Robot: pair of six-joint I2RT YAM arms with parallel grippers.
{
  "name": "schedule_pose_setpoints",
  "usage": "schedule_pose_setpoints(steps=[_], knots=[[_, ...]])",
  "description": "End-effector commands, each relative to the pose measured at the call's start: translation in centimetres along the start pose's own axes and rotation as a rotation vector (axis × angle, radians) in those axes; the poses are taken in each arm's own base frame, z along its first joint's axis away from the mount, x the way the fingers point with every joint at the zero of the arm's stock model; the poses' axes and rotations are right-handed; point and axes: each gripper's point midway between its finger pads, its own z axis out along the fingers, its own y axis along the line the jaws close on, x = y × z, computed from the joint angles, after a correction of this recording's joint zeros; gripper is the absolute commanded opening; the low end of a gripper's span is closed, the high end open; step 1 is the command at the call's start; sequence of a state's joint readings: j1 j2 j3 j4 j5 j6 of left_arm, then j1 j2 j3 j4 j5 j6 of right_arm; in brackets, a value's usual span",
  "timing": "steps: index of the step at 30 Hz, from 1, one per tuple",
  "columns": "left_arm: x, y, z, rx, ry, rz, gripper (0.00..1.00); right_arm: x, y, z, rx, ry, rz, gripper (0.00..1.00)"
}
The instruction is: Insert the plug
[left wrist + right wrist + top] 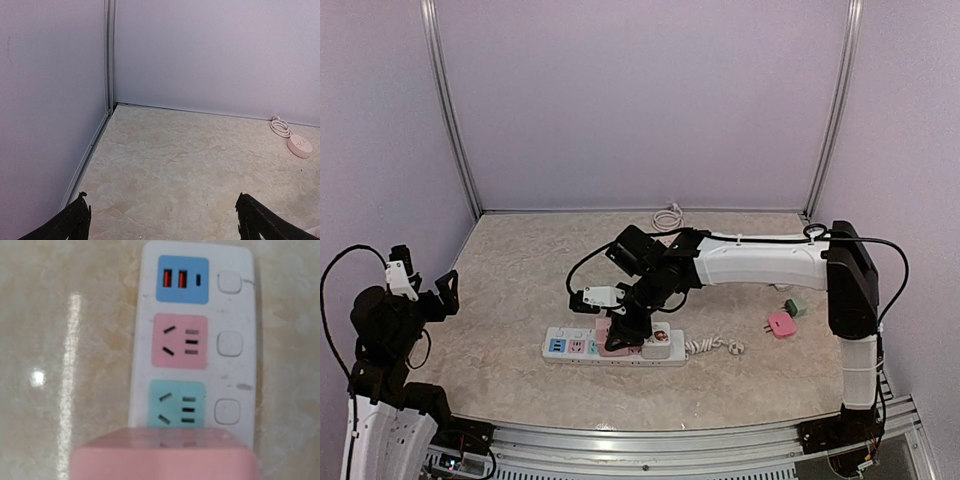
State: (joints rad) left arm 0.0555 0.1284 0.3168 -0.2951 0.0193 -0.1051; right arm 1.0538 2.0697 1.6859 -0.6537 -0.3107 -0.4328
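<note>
A white power strip [560,347] lies at the front middle of the table, with a blue USB panel [182,279], a pink socket [180,341] and a teal socket [177,405] in the right wrist view. My right gripper [626,328] reaches down over the strip, shut on a pink plug [617,344]. That plug [165,457] fills the bottom of the right wrist view, just past the teal socket, and hides my fingers and its own pins. My left gripper [420,285] is open and empty at the far left, away from the strip; it also shows in the left wrist view [162,212].
A second pink plug [781,324] and a green plug [796,306] lie at the right. The strip's coiled cord [715,346] lies beside it. A round white adaptor [300,146] with a white cable [668,218] sits by the back wall. Walls enclose the table.
</note>
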Motion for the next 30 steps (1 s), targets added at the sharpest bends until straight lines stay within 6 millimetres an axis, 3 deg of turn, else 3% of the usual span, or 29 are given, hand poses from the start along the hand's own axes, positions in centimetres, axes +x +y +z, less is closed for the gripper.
schedule_pose_setpoints(steps=[1,7,13,20,25,30], knots=[[0.0,0.0,0.1,0.002,-0.011,-0.001,0.99,2.1,1.1,0.2,-0.021,0.094,0.011,0.0],[0.0,0.0,0.1,0.003,-0.012,-0.001,0.99,2.2,1.1,-0.3,-0.013,0.111,0.027,0.0],[0.0,0.0,0.0,0.006,-0.012,-0.001,0.99,1.0,1.0,-1.7,0.002,0.088,0.04,0.0],[0.0,0.0,0.0,0.007,-0.012,-0.002,0.99,1.2,1.0,-0.4,-0.004,0.085,0.048,0.0],[0.0,0.0,0.0,0.007,-0.013,-0.001,0.99,3.4,0.7,0.6,0.006,0.134,0.071,0.0],[0.0,-0.1,0.0,0.01,-0.014,0.0,0.99,7.6,0.2,2.1,-0.004,0.204,0.13,0.0]])
